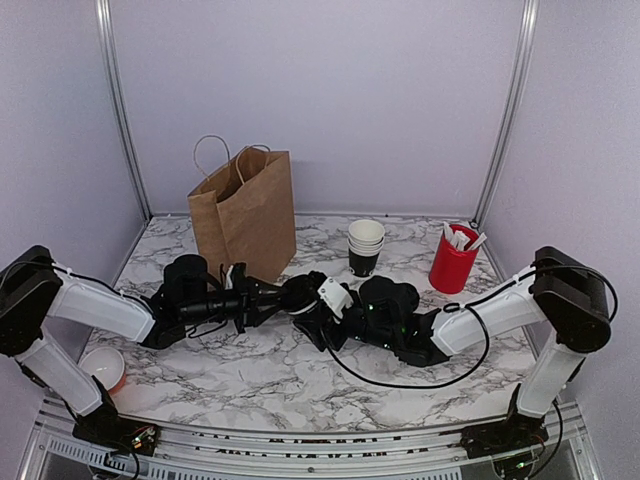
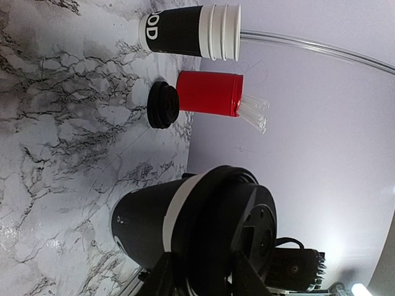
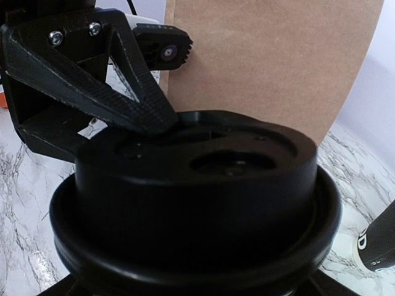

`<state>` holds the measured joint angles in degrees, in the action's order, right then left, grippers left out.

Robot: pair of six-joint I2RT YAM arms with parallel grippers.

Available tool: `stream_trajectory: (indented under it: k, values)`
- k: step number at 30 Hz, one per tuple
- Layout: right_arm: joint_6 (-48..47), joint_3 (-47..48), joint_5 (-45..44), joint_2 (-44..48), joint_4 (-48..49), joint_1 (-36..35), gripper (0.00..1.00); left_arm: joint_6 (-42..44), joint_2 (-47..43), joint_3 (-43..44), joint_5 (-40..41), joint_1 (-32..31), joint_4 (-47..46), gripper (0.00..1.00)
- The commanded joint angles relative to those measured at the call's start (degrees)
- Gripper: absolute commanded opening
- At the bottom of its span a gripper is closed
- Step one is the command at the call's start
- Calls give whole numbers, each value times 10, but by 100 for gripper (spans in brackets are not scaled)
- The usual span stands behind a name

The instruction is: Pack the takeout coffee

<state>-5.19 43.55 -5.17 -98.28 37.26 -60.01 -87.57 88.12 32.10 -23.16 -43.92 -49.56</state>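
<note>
- My right gripper (image 1: 308, 300) is closed on the takeout coffee (image 2: 148, 228). The cup sits upright between its fingers, with the lid (image 3: 203, 203) right under the wrist camera.
- My left gripper (image 1: 268, 300) meets it from the opposite side, with one finger (image 3: 136, 92) touching the lid's top. I cannot tell whether it is clamped.
- The paper bag (image 1: 245, 215) stands just beyond both grippers.

On the marble worktop (image 1: 250, 385) stood a brown bag (image 1: 245, 215), a stack of cups (image 1: 365, 247), a red cup (image 1: 453, 262) with a black lid (image 2: 163, 105) beside it, and a small white cup (image 1: 103, 366).
</note>
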Motion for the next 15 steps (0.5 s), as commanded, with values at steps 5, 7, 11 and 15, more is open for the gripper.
stream_trajectory:
  k: [5, 7, 11, 15]
  values:
    - [-5, 27, -1, -29, -1, -5, 86, 37, 15, 23, -18, -4, 30, 26]
    - [-3, 29, -3, -32, -4, -5, 88, 46, 16, 26, -18, -4, 41, 26]
    - [0, 32, -5, -41, -16, -5, 91, 73, 18, 38, -15, -4, 73, 26]
    - [5, 34, -8, -50, -26, -5, 93, 110, 19, 56, -7, -4, 120, 25]
